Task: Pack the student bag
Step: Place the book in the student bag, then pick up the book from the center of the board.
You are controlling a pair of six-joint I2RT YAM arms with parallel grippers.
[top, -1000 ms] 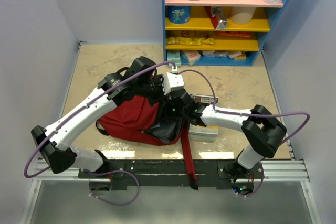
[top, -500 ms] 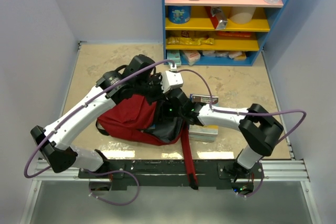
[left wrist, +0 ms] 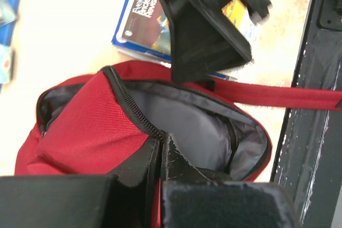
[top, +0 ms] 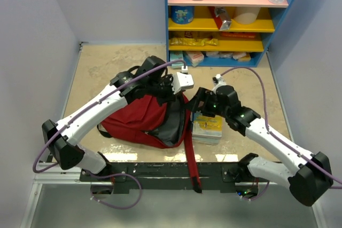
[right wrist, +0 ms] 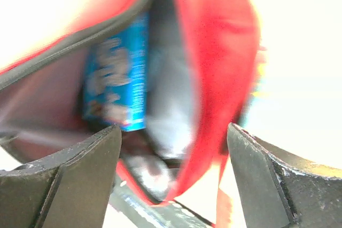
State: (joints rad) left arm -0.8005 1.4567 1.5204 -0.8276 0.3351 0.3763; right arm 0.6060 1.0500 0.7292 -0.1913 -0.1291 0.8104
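Observation:
The student bag (top: pixel 136 118) lies on the table, dark red, its mouth gaping toward the right and showing grey lining (left wrist: pixel 197 126). My left gripper (left wrist: pixel 162 138) is shut on the bag's zippered rim and holds it up; in the top view the left gripper (top: pixel 173 95) sits over the bag's upper right corner. My right gripper (top: pixel 194 105) hovers open just outside the mouth, nothing between its fingers (right wrist: pixel 64 185). The blurred right wrist view shows a blue printed item (right wrist: pixel 120 78) lying inside the bag (right wrist: pixel 214 52). The long red strap (top: pixel 190 153) trails toward the near edge.
A short stack of books (top: pixel 207 127) lies on the table right of the bag, under the right arm. A blue and yellow shelf (top: pixel 224 20) with packets and bottles stands at the back. A black rail (top: pixel 160 172) runs along the near edge.
The right gripper has pulled back out of the bag's mouth toward the right and opened wider, its arm swinging outward. The left gripper kept its hold on the rim and shifted slightly right.

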